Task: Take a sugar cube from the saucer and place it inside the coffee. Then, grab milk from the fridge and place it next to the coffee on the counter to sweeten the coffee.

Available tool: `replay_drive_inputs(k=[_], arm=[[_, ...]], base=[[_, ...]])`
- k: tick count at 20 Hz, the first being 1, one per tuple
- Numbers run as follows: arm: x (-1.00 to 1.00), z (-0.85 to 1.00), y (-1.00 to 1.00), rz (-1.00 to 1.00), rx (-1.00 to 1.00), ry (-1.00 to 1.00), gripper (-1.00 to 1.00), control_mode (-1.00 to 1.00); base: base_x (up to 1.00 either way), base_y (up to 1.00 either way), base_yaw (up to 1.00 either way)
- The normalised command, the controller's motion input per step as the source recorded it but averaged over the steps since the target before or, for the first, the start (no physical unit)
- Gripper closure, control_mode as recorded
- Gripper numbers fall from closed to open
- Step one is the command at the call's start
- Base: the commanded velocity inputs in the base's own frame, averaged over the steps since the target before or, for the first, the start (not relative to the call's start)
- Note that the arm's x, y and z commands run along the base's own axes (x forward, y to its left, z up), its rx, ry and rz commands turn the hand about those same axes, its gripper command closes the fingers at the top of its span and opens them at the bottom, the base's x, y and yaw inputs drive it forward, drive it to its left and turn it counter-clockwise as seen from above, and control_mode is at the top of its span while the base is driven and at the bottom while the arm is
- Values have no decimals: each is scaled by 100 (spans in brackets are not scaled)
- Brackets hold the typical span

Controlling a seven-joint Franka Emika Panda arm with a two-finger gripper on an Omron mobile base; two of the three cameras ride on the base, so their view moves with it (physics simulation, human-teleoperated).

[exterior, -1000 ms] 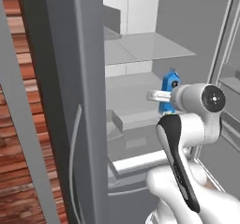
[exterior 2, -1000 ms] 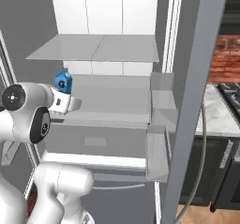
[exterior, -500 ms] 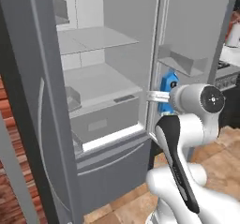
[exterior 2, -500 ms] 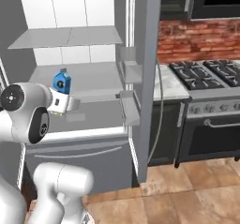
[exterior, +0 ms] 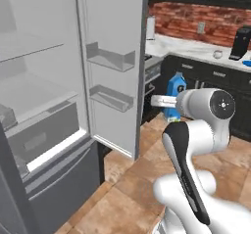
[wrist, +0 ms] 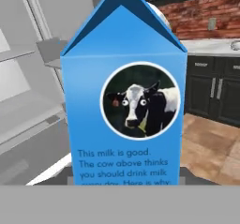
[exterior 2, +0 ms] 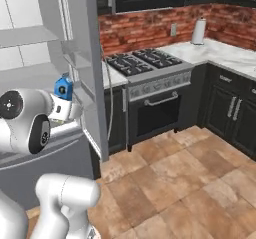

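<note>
"This milk is good" on milk [wrist: 123,120]

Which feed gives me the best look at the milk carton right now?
The hand view: the milk sits upright and close, its cow label and text readable. The left base view shows it small beyond the wrist; the right base view shows just its blue top above the hand.

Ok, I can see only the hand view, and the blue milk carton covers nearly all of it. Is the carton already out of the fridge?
Observer: Yes. In the left base view the milk is held beside the open fridge door, above the floor.
Operator: Is the coffee in sight?
Observer: A small white cup stands on the counter, beside the black coffee machine.
Operator: Anything else nearby?
Observer: A stove stands next to the fridge.
</note>
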Motion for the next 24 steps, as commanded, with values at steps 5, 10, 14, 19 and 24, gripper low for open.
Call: replay_drive_inputs(k=[5, 10, 14, 19, 24], arm=[[0, 0, 0, 0, 0, 0, 100, 100], [0, 0, 0, 0, 0, 0, 100, 100], [0, 0, 0, 0, 0, 0, 100, 100], [0, 0, 0, 0, 0, 0, 100, 100], [0, 0, 0, 0, 0, 0, 100, 100]], base=[[12, -11, -61], [37, -10, -53], [57, -13, -47], [82, -9, -29], [100, 0, -6]])
